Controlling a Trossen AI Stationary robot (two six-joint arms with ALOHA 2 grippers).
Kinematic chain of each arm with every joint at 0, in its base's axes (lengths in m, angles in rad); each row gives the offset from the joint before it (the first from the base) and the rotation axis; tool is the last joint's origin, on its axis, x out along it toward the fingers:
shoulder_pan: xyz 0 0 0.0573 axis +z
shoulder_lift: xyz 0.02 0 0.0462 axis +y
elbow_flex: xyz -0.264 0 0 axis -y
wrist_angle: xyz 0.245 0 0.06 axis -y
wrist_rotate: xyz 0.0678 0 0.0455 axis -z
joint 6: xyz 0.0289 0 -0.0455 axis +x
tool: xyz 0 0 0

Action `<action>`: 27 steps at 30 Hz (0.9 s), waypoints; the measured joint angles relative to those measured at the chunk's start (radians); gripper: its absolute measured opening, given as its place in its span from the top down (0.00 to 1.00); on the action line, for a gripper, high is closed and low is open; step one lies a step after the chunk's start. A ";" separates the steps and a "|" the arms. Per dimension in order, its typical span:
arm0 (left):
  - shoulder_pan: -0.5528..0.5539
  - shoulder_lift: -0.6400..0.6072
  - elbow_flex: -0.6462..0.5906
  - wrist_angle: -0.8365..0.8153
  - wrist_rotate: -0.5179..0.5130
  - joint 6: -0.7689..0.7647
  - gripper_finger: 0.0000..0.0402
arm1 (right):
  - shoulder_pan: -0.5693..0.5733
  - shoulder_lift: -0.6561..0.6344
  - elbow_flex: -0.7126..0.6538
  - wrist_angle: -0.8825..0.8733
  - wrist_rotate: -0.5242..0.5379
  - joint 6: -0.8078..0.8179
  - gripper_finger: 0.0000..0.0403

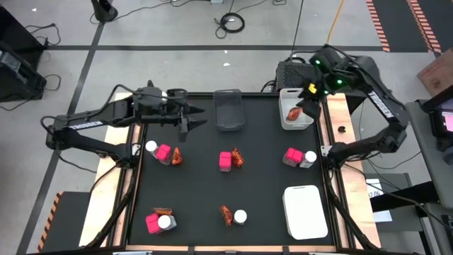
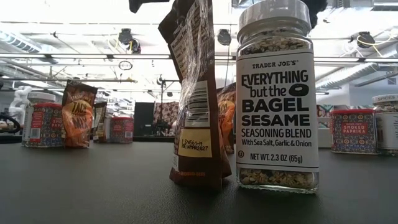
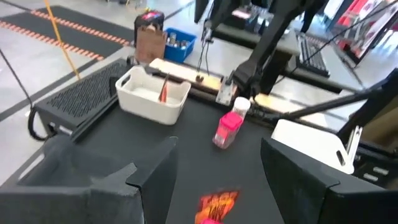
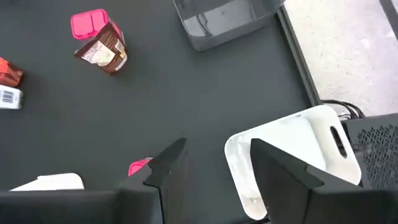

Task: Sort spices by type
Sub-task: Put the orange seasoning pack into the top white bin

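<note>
The spices stand in small groups on the black table. Bright pink packs (image 1: 225,161), white-lidded jars (image 1: 241,216) and orange-red sachets (image 1: 226,213) are mixed together. One sachet (image 1: 294,112) lies in the far-right white bin (image 1: 286,122). My left gripper (image 1: 198,117) is open and empty, hovering over the far-left table, left of the dark grey tray (image 1: 228,110). Its wrist view (image 3: 217,149) looks toward a pink pack (image 3: 227,127). My right gripper (image 1: 309,95) is open and empty above the far-right bin (image 4: 292,155). In the low view a jar (image 2: 277,93) and a sachet (image 2: 196,93) stand up close.
A second white bin (image 1: 306,211) sits at the near right of the table. Wooden rails run along both sides of the table. Black surface shows between the spice groups. Cables and equipment lie on the floor beyond the far edge.
</note>
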 joint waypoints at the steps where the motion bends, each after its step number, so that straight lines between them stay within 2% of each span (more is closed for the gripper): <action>1: 0.000 0.007 0.000 0.019 0.001 -0.003 0.43 | 0.003 -0.014 0.000 -0.010 -0.022 0.004 0.58; 5: 0.000 0.014 0.000 0.044 0.006 -0.025 0.43 | 0.043 -0.081 -0.047 -0.028 -0.116 0.029 0.58; 9: 0.000 0.014 0.000 0.041 0.006 -0.026 0.43 | 0.131 -0.145 -0.156 -0.015 -0.141 0.080 0.58; 13: -0.019 0.014 0.000 -0.032 0.006 -0.029 0.43 | 0.260 -0.203 -0.287 0.137 -0.184 0.203 0.58; 17: -0.073 0.030 0.000 -0.181 0.006 -0.065 0.43 | 0.413 -0.216 -0.381 0.343 -0.158 0.307 0.58; 20: -0.123 0.030 0.000 -0.274 -0.003 -0.122 0.43 | 0.516 -0.187 -0.412 0.482 -0.093 0.372 0.58; 24: -0.189 0.022 0.000 -0.440 -0.058 -0.259 0.43 | 0.615 -0.110 -0.415 0.595 0.012 0.426 0.58; 27: -0.240 0.016 0.000 -0.604 -0.086 -0.396 0.43 | 0.662 -0.041 -0.415 0.658 0.036 0.427 0.58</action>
